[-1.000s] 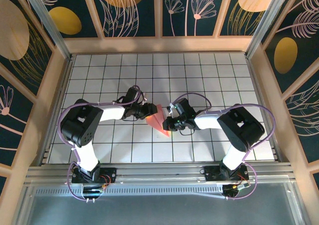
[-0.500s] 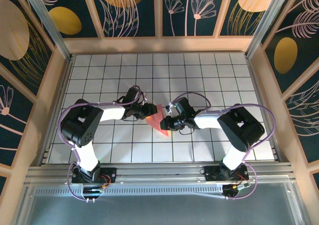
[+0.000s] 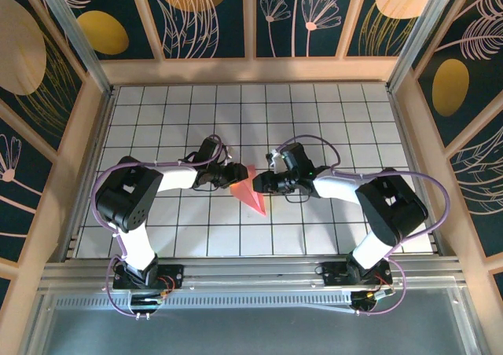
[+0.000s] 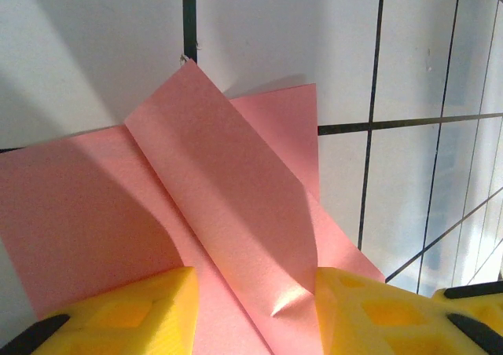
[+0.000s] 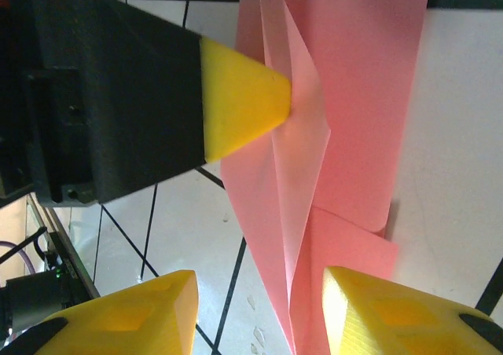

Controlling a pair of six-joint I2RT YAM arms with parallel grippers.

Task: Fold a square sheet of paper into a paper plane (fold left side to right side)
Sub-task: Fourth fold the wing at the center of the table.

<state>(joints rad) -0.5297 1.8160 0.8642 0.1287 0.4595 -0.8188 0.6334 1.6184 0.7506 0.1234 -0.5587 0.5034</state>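
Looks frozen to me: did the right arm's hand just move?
Yes. Against the white tile grid, the right hand moved toward the far wall, away from the folded pink-red paper's tip.

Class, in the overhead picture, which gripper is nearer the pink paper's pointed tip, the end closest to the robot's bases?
Right. The right gripper sits just beyond the tip, at the right edge of the paper. The left gripper is farther off, at its far left corner.
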